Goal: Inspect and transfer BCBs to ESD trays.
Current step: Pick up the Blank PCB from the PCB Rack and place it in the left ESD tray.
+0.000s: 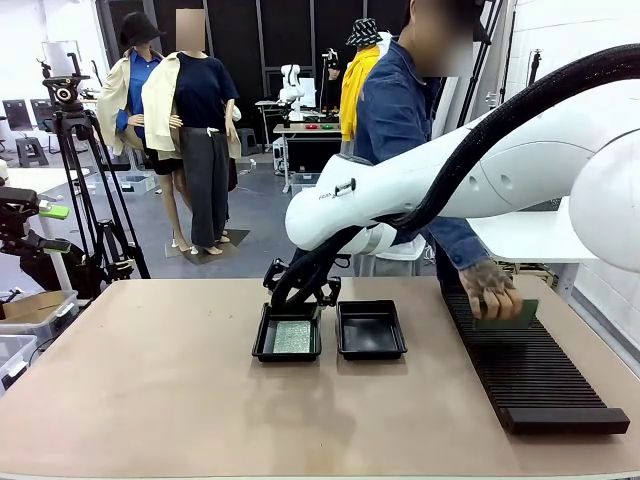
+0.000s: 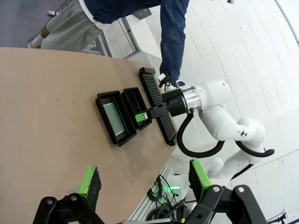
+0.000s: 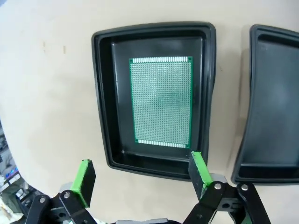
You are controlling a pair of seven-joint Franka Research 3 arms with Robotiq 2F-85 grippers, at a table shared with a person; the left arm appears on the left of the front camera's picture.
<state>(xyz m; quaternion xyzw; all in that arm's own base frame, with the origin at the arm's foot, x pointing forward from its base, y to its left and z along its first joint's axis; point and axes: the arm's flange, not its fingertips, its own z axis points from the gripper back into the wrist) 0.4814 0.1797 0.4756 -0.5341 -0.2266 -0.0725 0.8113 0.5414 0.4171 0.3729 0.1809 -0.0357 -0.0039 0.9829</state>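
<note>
Right tool (image 3: 140, 161) hangs spread above perforated green BCB (image 3: 161, 100) in glossy black tray (image 3: 103, 93).

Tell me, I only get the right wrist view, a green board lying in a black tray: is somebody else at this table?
Observer: Yes. A person stands at the far side, hand on another green board at a long black slotted rack.
Visitor: And the other arm?
Observer: The left end effector hangs open above the table, holding nothing.
</note>
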